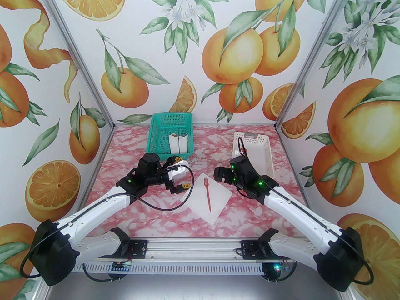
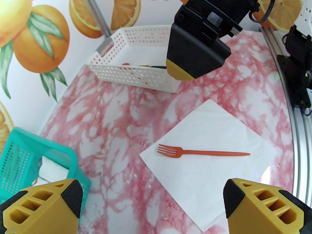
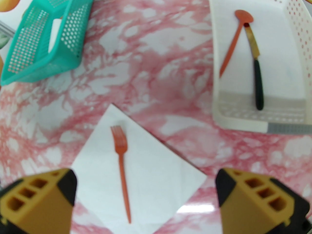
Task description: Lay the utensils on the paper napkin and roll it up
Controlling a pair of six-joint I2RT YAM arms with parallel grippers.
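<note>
Beside the napkin's far left edge, the left claw [image 1: 181, 173] hangs spread wide, its ribbed yellow fingers [image 2: 48, 203] gripping nothing. By the far right edge, the right claw [image 3: 146, 186] is likewise released and empty. Between them the thin white square napkin [image 1: 218, 203] lies flat, corner-on, on the glossy pink marbled table [image 1: 125, 211]. A slim orange fork [image 1: 207, 194] rests along its middle, tines far. Far right, a perforated white basket [image 3: 217, 82] holds the round-bowled spoon [image 3: 234, 38] and dark knife [image 3: 256, 67] in a narrow V. Far left, a teal mesh basket [image 1: 153, 136] holds two white bundles [image 1: 179, 144]. Bare table separates napkin and baskets.
</note>
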